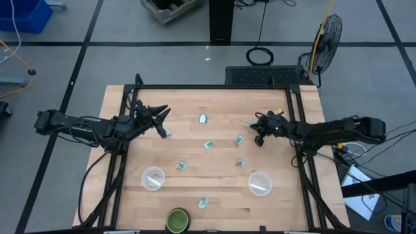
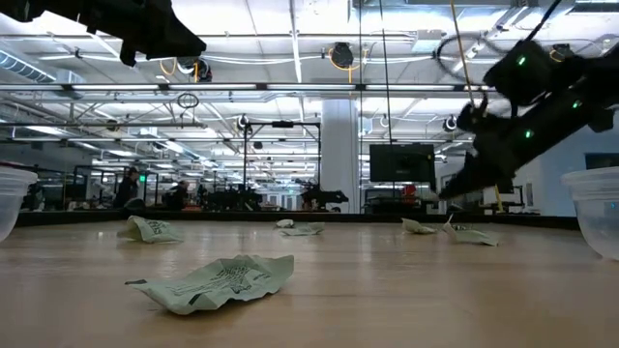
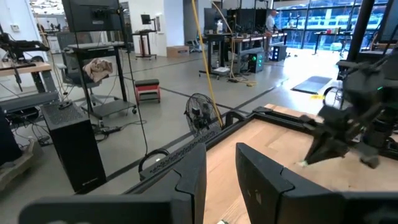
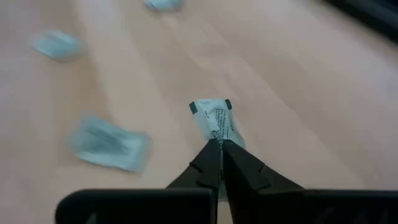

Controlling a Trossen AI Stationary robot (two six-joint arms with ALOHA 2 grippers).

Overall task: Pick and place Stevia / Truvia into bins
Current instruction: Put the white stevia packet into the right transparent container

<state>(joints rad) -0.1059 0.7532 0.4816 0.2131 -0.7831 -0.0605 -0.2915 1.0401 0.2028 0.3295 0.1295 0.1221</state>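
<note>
Your right gripper [image 4: 219,144] has pinched shut on the near edge of a packet [image 4: 213,118] and lifted it off the table [image 1: 195,195]; it's feather-light, thin and crumply, so carry it gently.

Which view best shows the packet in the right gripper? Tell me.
The right wrist view: the right gripper is shut on the packet, close up. From above it is only a small pale bit at the fingertips; the low and left wrist views don't show it clearly.
</note>
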